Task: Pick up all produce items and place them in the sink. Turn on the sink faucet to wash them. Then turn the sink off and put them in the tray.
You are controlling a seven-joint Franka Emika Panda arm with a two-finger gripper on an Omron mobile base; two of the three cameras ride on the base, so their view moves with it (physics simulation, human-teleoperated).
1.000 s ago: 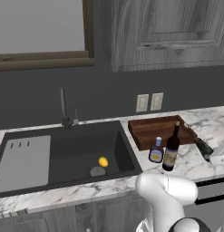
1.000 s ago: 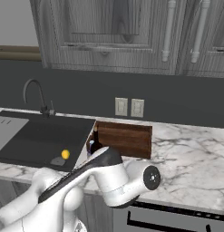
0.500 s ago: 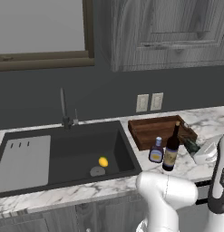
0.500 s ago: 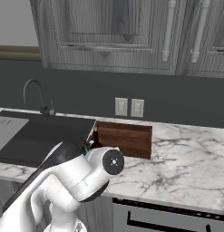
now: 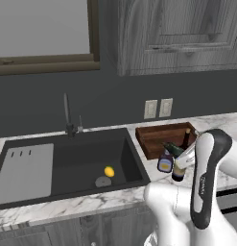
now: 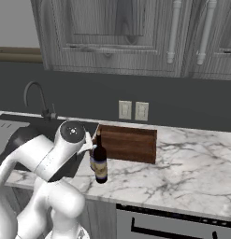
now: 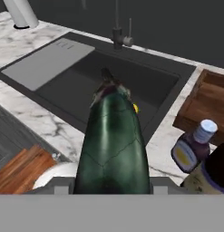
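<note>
From the hand view I see the end effector (image 7: 112, 192) clamped on the dark green produce item (image 7: 112, 145), which stands up from the jaws and blocks much of my sight of the sink (image 7: 145, 79) below. In the left base view that green item (image 5: 171, 148) sits at the arm's tip, above the table (image 5: 91, 204) between the sink's right rim and the wooden tray (image 5: 158, 137), just beside the small blue-capped bottle (image 5: 165, 162) and the dark wine bottle (image 5: 179, 170). The yellow fruit (image 5: 109, 171) lies on the basin floor, just beside the round drain (image 5: 103, 181), toward the basin's front right. The faucet (image 5: 66, 113) stands at the sink's back edge with its small lever (image 5: 80, 126) to its right. The lighter drainboard panel (image 5: 24, 170) covers the left part of the sink. In the right base view the wine bottle (image 6: 100, 161) stands near the table's front edge, in front of the tray (image 6: 128, 144).
</note>
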